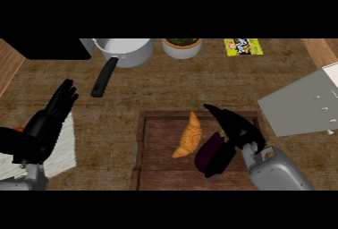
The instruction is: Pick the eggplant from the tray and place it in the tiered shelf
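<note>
The eggplant lies on the tray, against the right hand, whose fingers are still open; a croissant lies just beyond. The left hand rests open.

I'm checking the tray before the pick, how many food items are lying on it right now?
2. An orange croissant lies near the middle of the wooden tray. The dark purple eggplant lies to its right, against the right hand. The hand may hide more.
</note>
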Robot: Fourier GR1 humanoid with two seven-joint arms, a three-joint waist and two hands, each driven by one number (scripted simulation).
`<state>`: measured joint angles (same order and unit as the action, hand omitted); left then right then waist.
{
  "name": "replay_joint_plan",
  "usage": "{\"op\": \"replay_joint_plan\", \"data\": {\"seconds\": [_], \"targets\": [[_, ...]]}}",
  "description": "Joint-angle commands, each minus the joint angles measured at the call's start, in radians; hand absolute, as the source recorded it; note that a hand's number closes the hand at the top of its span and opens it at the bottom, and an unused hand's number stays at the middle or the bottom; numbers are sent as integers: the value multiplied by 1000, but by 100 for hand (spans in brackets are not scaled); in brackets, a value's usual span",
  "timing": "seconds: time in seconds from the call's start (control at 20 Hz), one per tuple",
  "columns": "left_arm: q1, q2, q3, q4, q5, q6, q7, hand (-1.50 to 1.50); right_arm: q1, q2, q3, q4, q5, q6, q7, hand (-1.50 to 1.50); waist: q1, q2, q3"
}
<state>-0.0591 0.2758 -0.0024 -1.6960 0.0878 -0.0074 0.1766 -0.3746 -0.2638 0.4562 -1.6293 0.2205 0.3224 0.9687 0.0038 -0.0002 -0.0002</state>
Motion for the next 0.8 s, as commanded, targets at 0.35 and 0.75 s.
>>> {"op": "replay_joint_plan", "data": {"seconds": [0.35,0.75], "targets": [[-12,17,46,-35,20,-32,49,0,54,-38,81,88,143,64,46,-150,0,-1,0],[-21,-44,22,38,-39,-17,-7,0,-11,7,-2,183,107,141,43,-150,-1,1,0]]}}
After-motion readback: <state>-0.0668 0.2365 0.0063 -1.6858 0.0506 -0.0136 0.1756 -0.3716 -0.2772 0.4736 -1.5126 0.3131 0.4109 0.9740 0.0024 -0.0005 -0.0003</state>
